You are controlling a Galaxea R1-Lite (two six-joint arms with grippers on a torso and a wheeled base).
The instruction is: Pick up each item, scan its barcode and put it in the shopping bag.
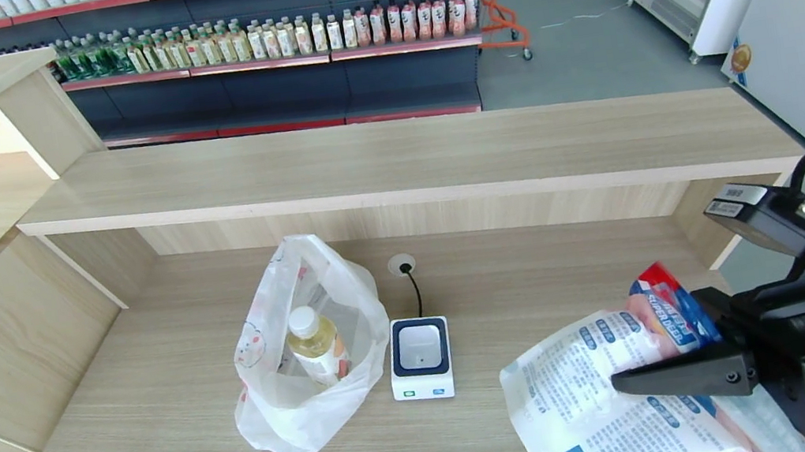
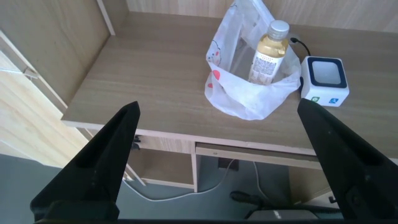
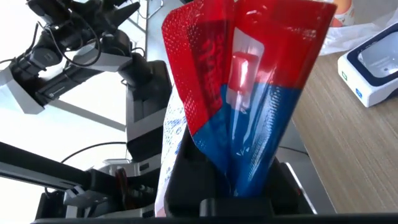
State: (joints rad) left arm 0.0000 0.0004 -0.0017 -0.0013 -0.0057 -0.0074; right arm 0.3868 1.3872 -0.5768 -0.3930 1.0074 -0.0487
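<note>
My right gripper (image 1: 671,371) is clamped on the red, blue and white plastic packet (image 1: 596,396). Its blue print is too small to read. I hold it right of the white scanner box (image 1: 420,357). My left gripper (image 2: 217,109) gapes wide, holding nothing.

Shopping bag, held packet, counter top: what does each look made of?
Shopping bag: thin plastic film, milky and translucent; the bottle shows through and it sags in creases.
Packet: glossy printed plastic film, probably; it wrinkles and catches highlights.
Counter top: matt pale wood grain, likely laminate rather than solid wood; the look leaves that open.
</note>
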